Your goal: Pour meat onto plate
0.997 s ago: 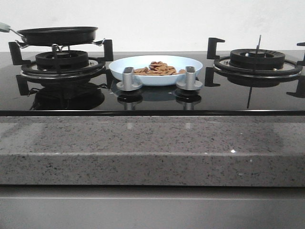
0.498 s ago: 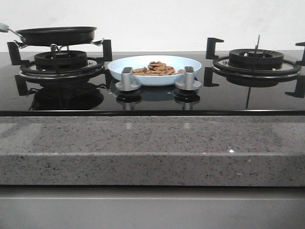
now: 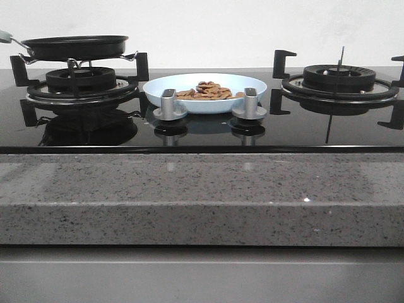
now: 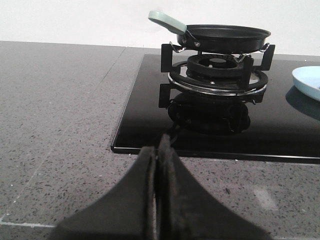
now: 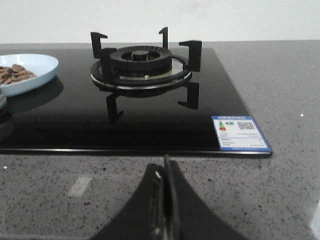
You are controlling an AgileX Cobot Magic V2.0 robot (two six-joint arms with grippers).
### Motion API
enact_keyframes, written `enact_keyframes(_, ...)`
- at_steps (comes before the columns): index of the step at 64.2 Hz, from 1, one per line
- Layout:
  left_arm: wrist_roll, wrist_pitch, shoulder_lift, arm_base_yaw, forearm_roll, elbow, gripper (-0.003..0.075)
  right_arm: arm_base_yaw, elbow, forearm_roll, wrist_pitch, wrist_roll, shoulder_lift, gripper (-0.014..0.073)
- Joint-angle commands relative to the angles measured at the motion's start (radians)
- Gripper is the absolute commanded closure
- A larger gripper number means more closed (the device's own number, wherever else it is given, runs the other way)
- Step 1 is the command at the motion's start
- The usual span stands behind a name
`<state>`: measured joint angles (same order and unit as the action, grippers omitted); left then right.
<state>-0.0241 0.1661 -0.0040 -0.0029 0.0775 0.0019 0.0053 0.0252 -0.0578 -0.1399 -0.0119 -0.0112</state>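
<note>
Your left gripper has its fingers pressed together with nothing between them, hanging over the speckled grey counter just short of the black glass hob. Your right gripper is closed the same way, empty, above the counter in front of the hob's other end, near the blue energy label.

Beyond your left gripper, the black frying pan sits on the left burner, its pale green handle pointing away from the plate. Beyond your right gripper stands the bare right burner.

The plate rests on the glass between the two burners, behind the two silver knobs. The meat lies heaped in the plate.
</note>
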Motion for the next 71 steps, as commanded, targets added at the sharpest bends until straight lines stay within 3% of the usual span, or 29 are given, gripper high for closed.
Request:
enact_keyframes(1, 0.001, -0.087, -0.017, -0.007, 0.011, 0.007, 0.0741, -0.006, -0.004, -0.007, 0.067, 0.003, -0.016, 0.0652)
enact_keyframes(71, 0.001, -0.087, -0.017, -0.007, 0.011, 0.007, 0.0741, -0.006, -0.004, -0.007, 0.039, 0.003, -0.016, 0.0652)
